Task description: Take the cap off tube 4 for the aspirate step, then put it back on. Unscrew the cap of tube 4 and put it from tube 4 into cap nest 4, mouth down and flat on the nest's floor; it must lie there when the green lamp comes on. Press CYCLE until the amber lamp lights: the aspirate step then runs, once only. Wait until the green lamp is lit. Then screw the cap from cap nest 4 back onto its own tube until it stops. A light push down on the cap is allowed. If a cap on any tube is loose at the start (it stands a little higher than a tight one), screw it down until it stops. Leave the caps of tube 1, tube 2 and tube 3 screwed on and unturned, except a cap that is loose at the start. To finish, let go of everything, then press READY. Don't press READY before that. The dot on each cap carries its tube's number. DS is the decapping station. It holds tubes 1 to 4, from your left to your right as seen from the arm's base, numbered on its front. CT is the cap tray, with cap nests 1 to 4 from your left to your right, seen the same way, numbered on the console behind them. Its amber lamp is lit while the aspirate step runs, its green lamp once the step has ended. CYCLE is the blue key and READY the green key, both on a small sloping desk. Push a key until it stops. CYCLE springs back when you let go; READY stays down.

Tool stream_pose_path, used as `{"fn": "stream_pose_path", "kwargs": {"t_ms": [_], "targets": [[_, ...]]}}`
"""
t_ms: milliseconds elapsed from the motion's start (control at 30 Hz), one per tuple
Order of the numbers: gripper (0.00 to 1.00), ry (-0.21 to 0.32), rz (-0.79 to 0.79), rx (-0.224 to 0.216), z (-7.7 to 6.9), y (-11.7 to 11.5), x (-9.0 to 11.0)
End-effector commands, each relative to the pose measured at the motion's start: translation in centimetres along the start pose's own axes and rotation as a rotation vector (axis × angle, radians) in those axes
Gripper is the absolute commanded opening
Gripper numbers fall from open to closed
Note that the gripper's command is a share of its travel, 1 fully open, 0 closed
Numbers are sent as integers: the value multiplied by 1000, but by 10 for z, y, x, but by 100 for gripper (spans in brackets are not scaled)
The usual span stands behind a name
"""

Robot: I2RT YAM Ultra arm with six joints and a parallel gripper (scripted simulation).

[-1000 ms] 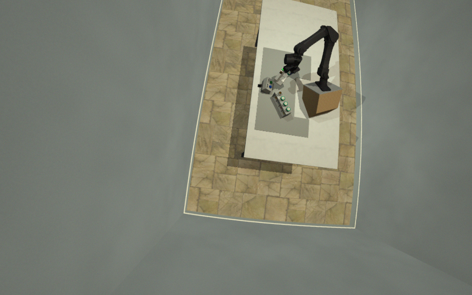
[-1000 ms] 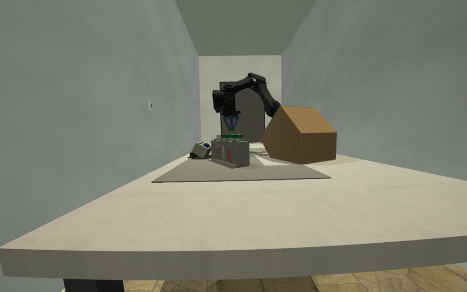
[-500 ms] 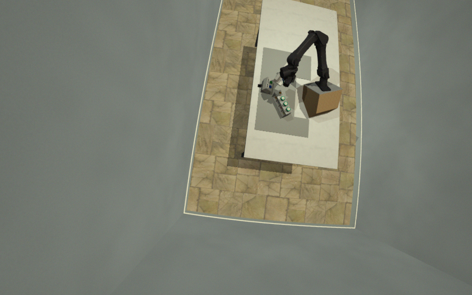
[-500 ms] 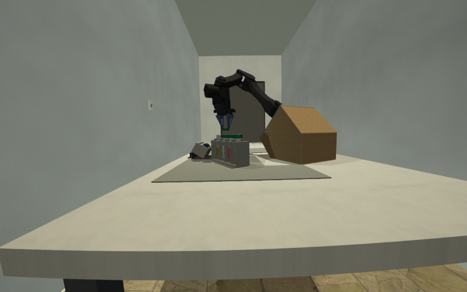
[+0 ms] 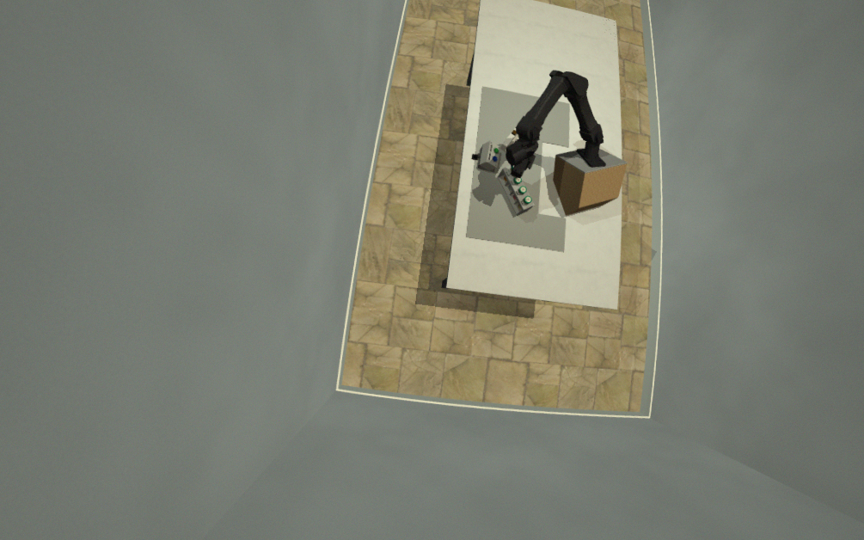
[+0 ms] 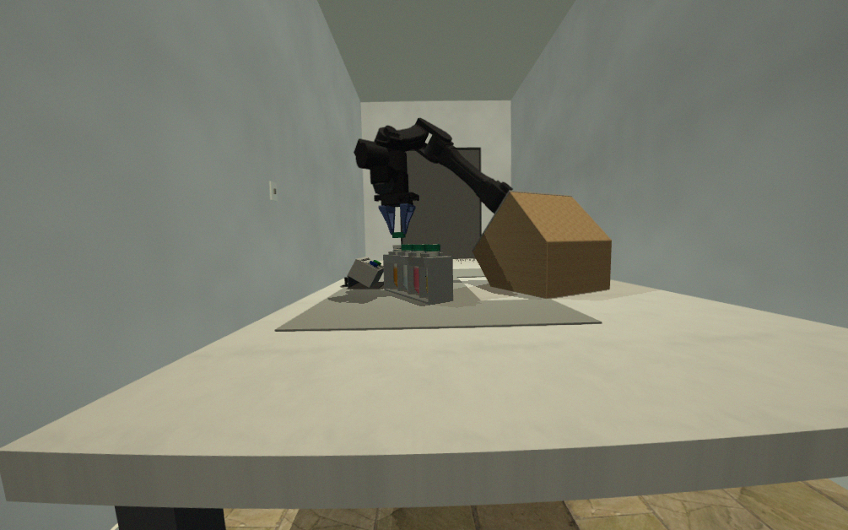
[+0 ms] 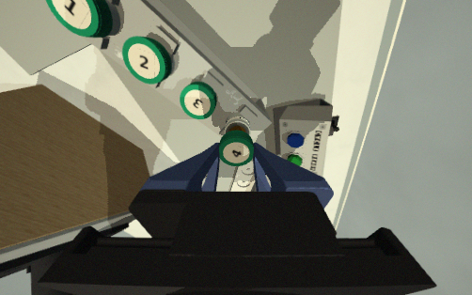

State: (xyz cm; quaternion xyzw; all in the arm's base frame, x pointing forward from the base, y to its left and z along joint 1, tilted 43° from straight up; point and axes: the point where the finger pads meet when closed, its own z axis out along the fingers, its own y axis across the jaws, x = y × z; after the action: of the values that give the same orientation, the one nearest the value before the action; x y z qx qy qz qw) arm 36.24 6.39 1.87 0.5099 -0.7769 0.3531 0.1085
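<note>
Hand (image 7: 236, 162) grips round green-rimmed cap 4 (image 7: 236, 151) — blue fingers.

I see open air on every side of my jaws, clamped on cap 4 (image 7: 236, 151) just above the open tube 4 (image 7: 237, 126). Cap 3 (image 7: 198, 100) stands just beside that tube, the nearest thing to catch a finger on. The key desk (image 7: 303, 136) sits close on the other side. The brown box (image 6: 548, 246) blocks the counter (image 6: 413, 395) toward the arm's base.
</note>
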Motion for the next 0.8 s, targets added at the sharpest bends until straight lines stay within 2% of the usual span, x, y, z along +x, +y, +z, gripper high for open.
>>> {"fn": "stream_pose_path", "kwargs": {"t_ms": [0,300,433,567,767], "targets": [[0,-44,51,29,-22,-12,-1],[0,-42,49,29,-20,-11,-3],[0,-23,28,16,-15,-5,-6],[0,-43,49,27,-21,-10,-5],[0,-34,39,21,-18,-7,-7]]}}
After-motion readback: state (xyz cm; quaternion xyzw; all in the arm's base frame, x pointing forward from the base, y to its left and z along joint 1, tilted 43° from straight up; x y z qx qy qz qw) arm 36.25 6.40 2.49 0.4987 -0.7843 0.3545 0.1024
